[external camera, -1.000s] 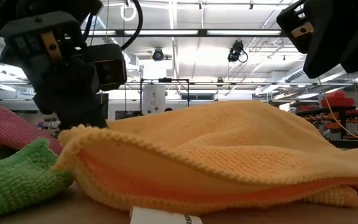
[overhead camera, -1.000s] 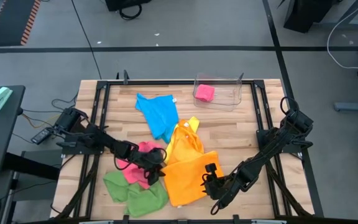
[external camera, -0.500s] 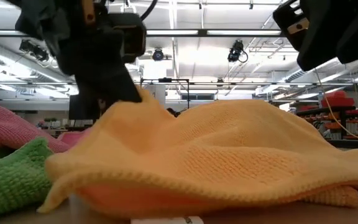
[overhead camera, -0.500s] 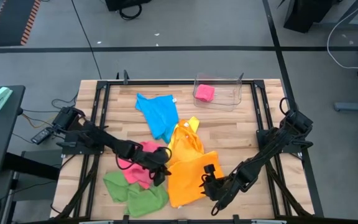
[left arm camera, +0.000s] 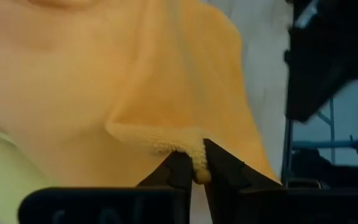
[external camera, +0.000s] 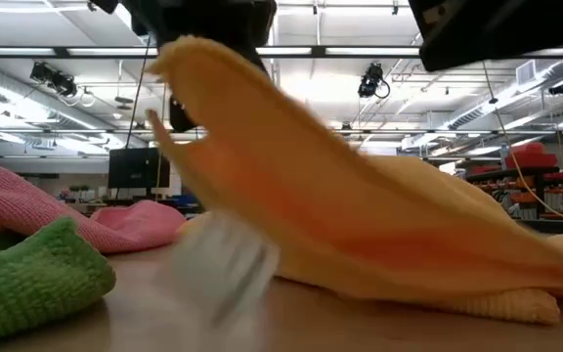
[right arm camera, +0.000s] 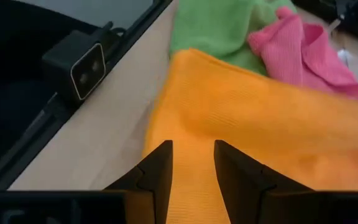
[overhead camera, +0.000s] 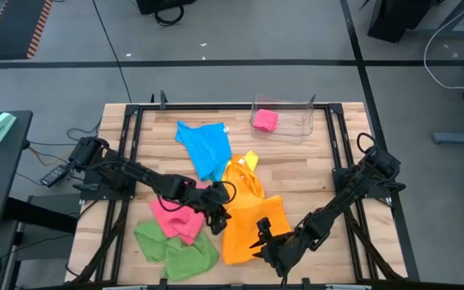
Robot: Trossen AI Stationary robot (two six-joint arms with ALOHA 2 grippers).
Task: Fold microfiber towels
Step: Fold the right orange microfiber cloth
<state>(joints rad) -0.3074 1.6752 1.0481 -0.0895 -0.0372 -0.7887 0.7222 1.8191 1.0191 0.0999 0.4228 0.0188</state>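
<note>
orange towel point(overhead camera: 248, 229): we see it at table centre toward 6 o'clock, the edge nearest the pink towel lifted off the wood; in the low view point(external camera: 360, 225) that edge rises up to a dark gripper at the top of the picture.
left gripper point(overhead camera: 218, 216): over the lifted edge of the orange towel, at 9 o'clock of it; we see its fingers point(left arm camera: 179, 171) pinched on a corner of the orange cloth point(left arm camera: 135, 93), grasping it.
right gripper point(overhead camera: 262, 238): at 6 o'clock of the orange towel, low over it; in its wrist view the two fingers point(right arm camera: 160, 168) stand apart with orange cloth point(right arm camera: 260, 143) between and beyond them; we cannot tell whether they grip it.
pink towel point(overhead camera: 176, 217): crumpled, just at 9 o'clock of the orange towel, touching the green one.
green towel point(overhead camera: 174, 251): bunched at 7 o'clock of the table, partly under the pink towel.
yellow towel point(overhead camera: 240, 173): at 12 o'clock of the orange towel, touching it and the blue one.
blue towel point(overhead camera: 204, 145): spread loose at 11 o'clock of table centre.
clear bin point(overhead camera: 282, 119): at 1 o'clock on the table, with a second pink cloth point(overhead camera: 265, 120) inside.
table point(overhead camera: 312, 173): wood slats, dark frame rails along both sides.
</note>
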